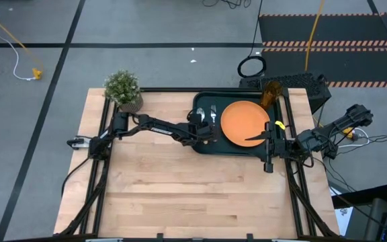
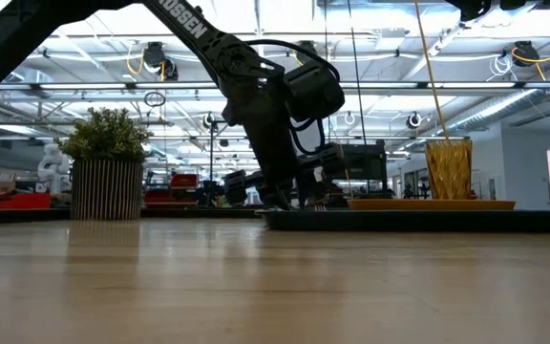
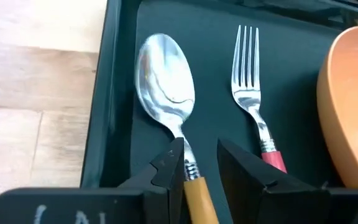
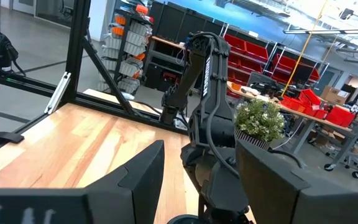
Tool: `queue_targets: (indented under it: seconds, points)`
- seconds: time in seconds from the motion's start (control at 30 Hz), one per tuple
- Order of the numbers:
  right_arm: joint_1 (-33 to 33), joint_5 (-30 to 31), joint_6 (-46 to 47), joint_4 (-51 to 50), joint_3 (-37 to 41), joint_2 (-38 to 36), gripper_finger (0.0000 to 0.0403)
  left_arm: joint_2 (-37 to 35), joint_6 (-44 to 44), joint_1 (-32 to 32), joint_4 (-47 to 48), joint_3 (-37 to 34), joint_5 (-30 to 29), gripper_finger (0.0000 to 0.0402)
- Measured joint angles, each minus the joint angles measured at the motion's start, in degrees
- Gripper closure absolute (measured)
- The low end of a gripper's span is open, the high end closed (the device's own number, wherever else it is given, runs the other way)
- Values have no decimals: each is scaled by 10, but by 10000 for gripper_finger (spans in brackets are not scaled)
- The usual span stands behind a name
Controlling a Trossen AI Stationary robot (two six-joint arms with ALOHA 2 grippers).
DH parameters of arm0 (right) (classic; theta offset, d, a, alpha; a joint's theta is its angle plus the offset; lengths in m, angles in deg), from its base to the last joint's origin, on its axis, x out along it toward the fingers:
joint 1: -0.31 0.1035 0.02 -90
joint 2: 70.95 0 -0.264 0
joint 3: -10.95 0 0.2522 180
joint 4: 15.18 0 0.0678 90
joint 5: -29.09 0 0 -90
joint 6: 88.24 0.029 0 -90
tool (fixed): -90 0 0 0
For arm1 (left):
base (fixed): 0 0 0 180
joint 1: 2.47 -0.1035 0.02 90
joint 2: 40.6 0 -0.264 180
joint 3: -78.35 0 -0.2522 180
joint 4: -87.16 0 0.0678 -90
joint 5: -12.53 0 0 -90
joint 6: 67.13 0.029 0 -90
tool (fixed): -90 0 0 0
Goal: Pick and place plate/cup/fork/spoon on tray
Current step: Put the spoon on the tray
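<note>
White capital letters run along the dark left arm (image 2: 184,27) in the low view, above the potted plant (image 2: 109,162); only "ROSSEN" shows, its start cut off. No other writing can be read anywhere.

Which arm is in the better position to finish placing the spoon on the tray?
The left. Its gripper is open over the spoon, which lies in the tray beside the fork. The right gripper waits at the tray's right edge.

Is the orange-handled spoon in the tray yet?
In: the orange-handled metal spoon lies flat on the dark green tray's floor, open left gripper straddling its handle.
</note>
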Motion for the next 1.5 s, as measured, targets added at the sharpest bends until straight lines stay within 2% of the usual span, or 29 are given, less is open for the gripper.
queue_targets:
  seconds: [0.33, 0.47, 0.63, 0.83, 1.03, 1.5]
  points:
    - [0, 0, 0, -8, 0, 0, 211, -27, 36, -9, 9, -1, -7, 303]
    - [0, 0, 10, -8, 0, 0, 211, -45, 66, -30, 15, 4, 63, 303]
    - [0, 0, 13, -4, 0, 0, 211, -50, 102, -51, 78, 65, 135, 303]
    - [0, 0, 17, 6, 0, 0, 211, -48, 78, -53, 124, 71, 132, 303]
    - [0, -2, 28, 6, 0, 0, 211, -47, 38, -37, 109, 45, 119, 302]
    - [0, -2, 28, 7, 0, 0, 211, -47, 12, -29, 85, 11, 93, 302]
